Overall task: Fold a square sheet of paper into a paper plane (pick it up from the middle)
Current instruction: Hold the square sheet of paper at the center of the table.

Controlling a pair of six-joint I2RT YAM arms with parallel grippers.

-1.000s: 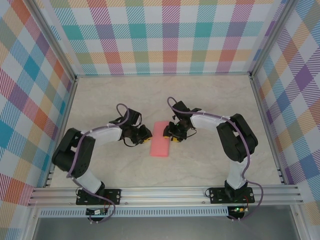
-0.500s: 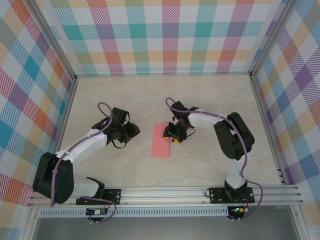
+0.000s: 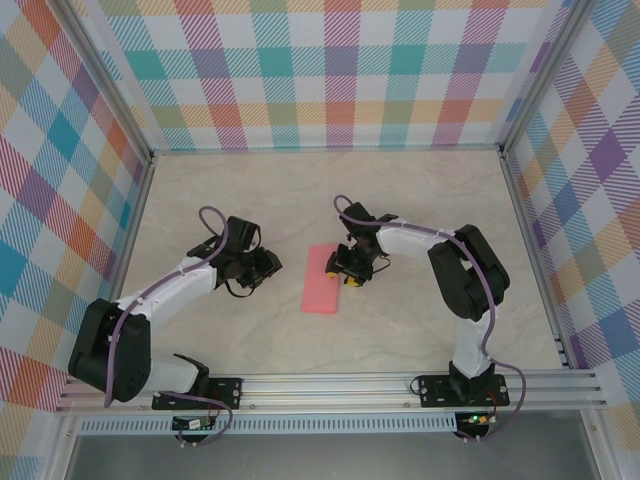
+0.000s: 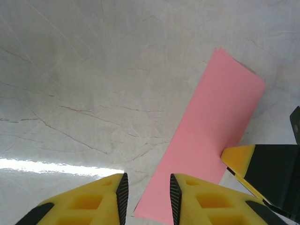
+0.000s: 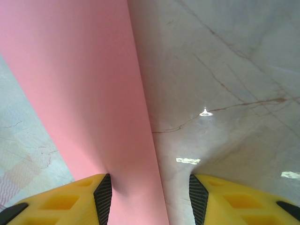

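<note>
**Appearance.** The paper [image 3: 322, 280] is salmon pink and plain on its upper face. It is a long, narrow strip with straight, parallel long edges and square ends, and it lies flat on the pale marbled table [image 3: 430, 200]. In the left wrist view, the paper [image 4: 211, 136] shows a second layer slightly offset at its far corner, so the strip is folded over on itself. No crease shows along its upper face.

**Position.** The paper rests near the middle of the table. Its long axis runs roughly from near to far, and its far end leans slightly to the right.

**Right gripper.** The right gripper [image 3: 350, 272] is at the paper's right long edge, toward the far end. In the right wrist view, the right gripper [image 5: 146, 187] has its jaws apart and straddles that edge. One finger is over the paper [image 5: 84, 93] and the other is over bare table. The jaws are released and grasp nothing. In the left wrist view, a yellow fingertip [image 4: 239, 157] of this gripper meets the same edge. Whether it presses on the sheet cannot be told.

**Left gripper.** The left gripper [image 3: 272, 264] is to the left of the paper, apart from it, with its fingers pointing toward it. In the left wrist view, the left gripper [image 4: 147, 190] has a narrow gap between its jaws with paper and some table showing through. The jaws are released, and the paper's near corner lies between the two fingers in that view.
</note>
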